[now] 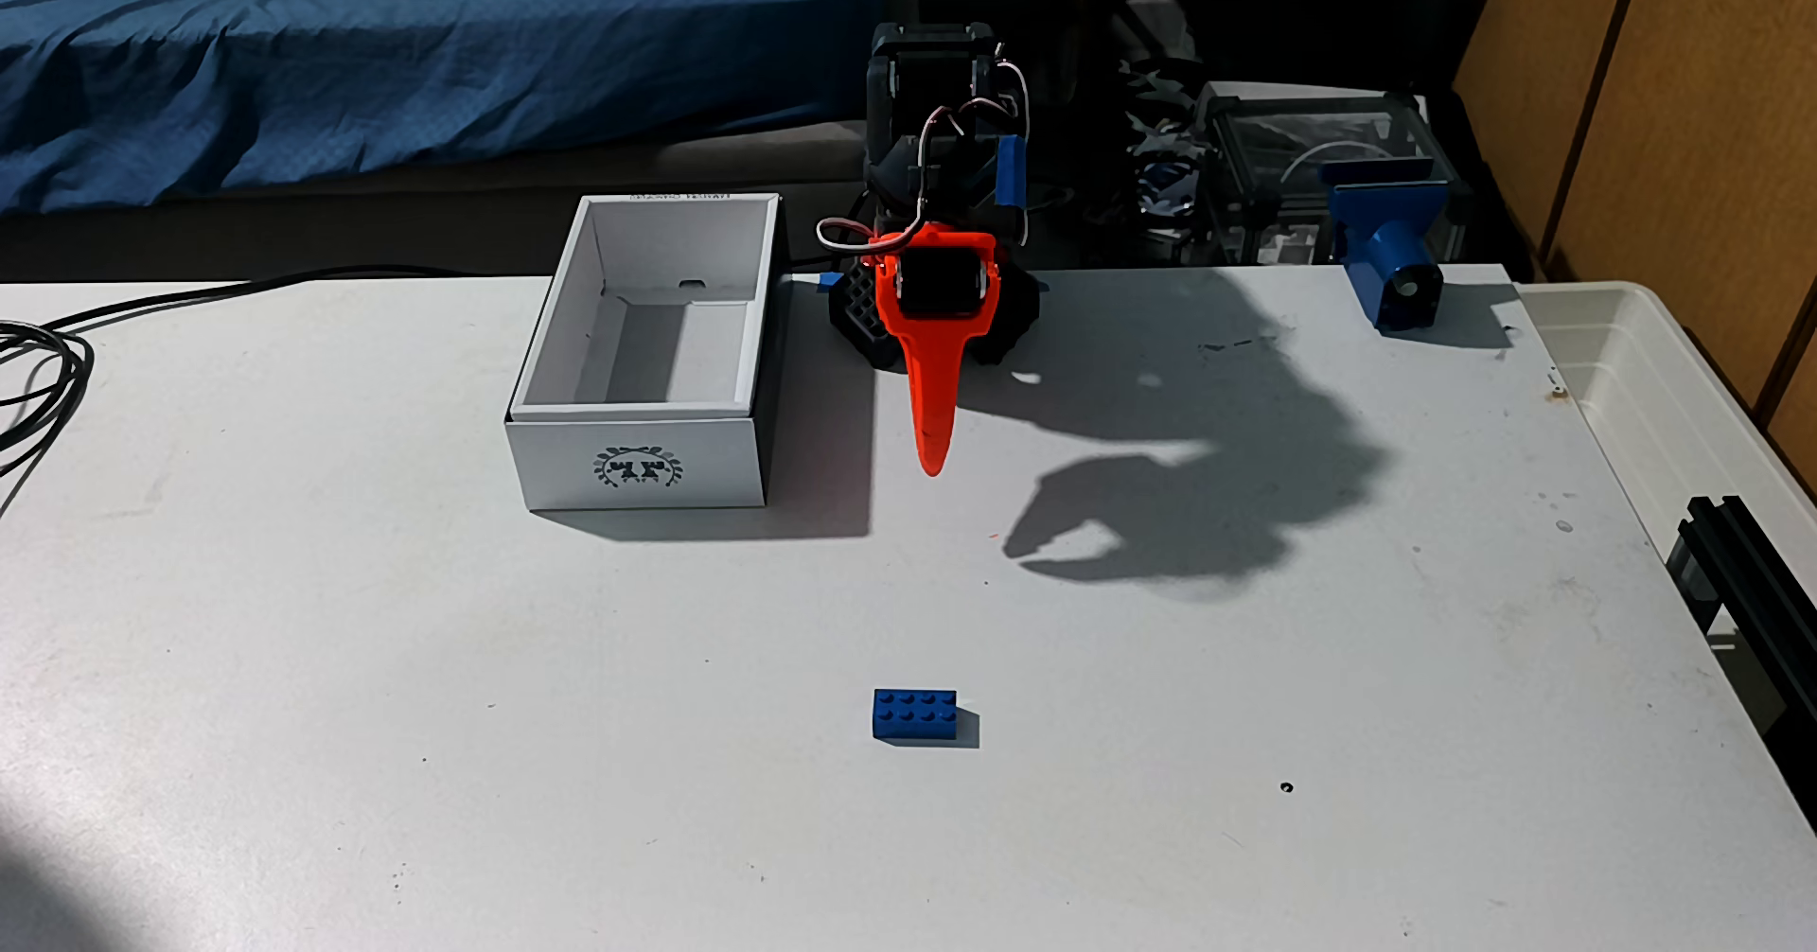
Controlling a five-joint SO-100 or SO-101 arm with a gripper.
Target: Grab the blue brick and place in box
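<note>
The blue brick point(914, 715) lies flat, studs up, on the white table toward the front centre. The box point(644, 466), white and lidless with a dark wreath emblem on its front face, stands at the back left with nothing inside. My gripper point(931, 461) hangs above the table just right of the box, its orange finger point(929, 402) pointing down. It is well behind the brick and holds nothing. The second finger is hidden behind the orange one. The gripper's shadow point(1023, 549) on the table shows the two tips meeting.
A blue printed block with a round hole point(1391, 264) stands at the back right corner. A translucent plastic bin point(1652, 392) adjoins the table's right edge, with a black rail point(1750, 579) in front of it. Black cables point(39, 372) lie at the left edge.
</note>
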